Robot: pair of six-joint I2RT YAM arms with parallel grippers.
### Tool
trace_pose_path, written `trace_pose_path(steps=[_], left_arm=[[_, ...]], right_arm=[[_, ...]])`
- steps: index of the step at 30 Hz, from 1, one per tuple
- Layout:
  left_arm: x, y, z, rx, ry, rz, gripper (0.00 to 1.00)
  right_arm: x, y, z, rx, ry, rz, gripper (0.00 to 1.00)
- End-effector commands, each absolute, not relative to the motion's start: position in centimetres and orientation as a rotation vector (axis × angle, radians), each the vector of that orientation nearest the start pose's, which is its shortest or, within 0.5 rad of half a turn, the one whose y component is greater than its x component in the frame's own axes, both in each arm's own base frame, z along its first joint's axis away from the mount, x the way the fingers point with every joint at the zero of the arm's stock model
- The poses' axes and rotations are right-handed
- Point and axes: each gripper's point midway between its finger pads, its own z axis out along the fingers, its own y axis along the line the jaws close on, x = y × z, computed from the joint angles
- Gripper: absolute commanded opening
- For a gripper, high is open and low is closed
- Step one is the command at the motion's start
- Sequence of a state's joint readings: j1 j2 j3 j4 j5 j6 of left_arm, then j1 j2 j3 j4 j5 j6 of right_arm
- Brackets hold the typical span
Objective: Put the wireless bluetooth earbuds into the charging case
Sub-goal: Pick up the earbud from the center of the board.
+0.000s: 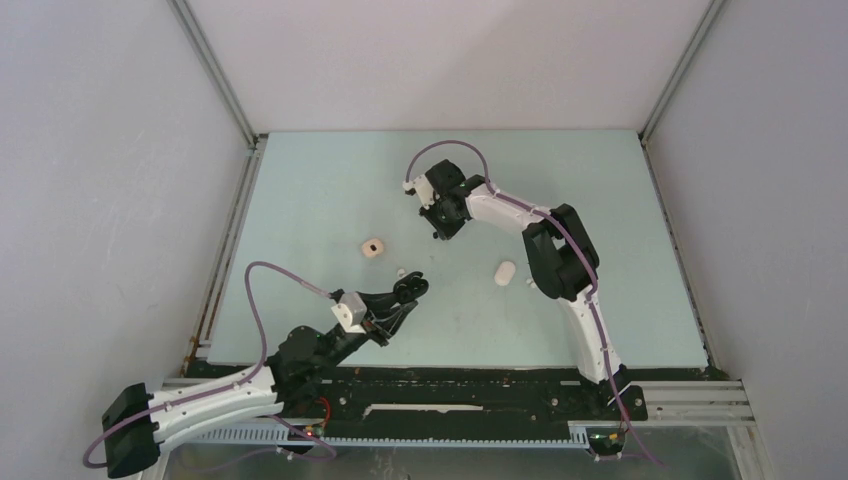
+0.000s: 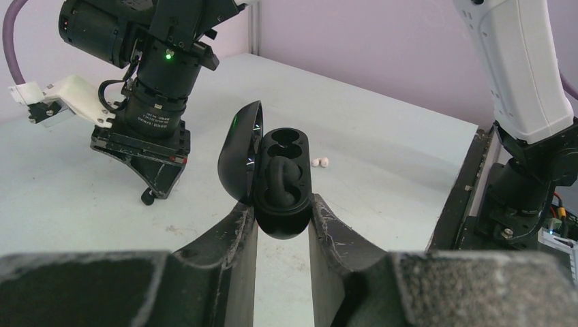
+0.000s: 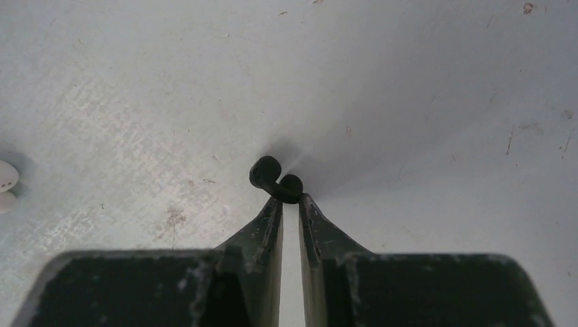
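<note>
The right claw [image 3: 289, 201] pinched the black earbud [image 3: 275, 179] at its very tips, on the table [image 3: 422, 102] toward the far edge. The left claw [image 2: 281, 208] clamped the open black case [image 2: 281, 184] nearer the near edge, with one slot empty. The hold looked shallow, so the lift needed to be slow and straight.

Blk charging case [image 2: 300, 204] open, lid up at left, clamped betw. left tool [image 2: 281, 206] fingers. One blk earbud [image 2: 279, 182] seated in near well; far well empty. 2nd blk earbud [image 3: 276, 180] on worktop [image 3: 409, 102], nipped at right tool [image 3: 290, 199] tips. Two pale earbuds [image 2: 320, 161] loose, side by side on worktop.
</note>
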State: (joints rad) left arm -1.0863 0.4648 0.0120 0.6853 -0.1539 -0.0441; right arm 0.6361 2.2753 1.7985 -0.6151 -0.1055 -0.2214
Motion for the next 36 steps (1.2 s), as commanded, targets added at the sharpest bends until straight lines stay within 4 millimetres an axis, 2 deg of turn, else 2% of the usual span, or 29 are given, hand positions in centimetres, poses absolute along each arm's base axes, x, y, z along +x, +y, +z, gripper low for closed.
trace_pose_path(steps=[1,3,8,19,28,36], left_arm=[[14.8,-23.0,13.9,0.64,1.338,-0.813,0.0],[14.8,-23.0,13.9,0.639,1.337,-0.813,0.0],[14.8,-23.0,13.9,0.639,1.338,-0.812,0.0],[14.7,-23.1,13.8,0.643,1.34,-0.814,0.0],[14.8,-23.1,13.9,0.642,1.34,-0.813,0.0],[14.7,-23.1,13.8,0.647,1.341,-0.813,0.0]], right_arm=[[41.4,32.0,4.6,-1.133,2.35,0.33,0.18],[41.3,32.4,4.8,-1.144,2.339,0.355,0.24],[41.3,33.0,5.2,-1.183,2.297,0.388,0.3],[41.9,34.2,5.8,-1.231,2.224,0.462,0.29],[42.8,34.4,6.1,-1.247,2.189,0.45,0.29],[42.3,35.2,6.4,-1.329,2.14,0.492,0.28]])
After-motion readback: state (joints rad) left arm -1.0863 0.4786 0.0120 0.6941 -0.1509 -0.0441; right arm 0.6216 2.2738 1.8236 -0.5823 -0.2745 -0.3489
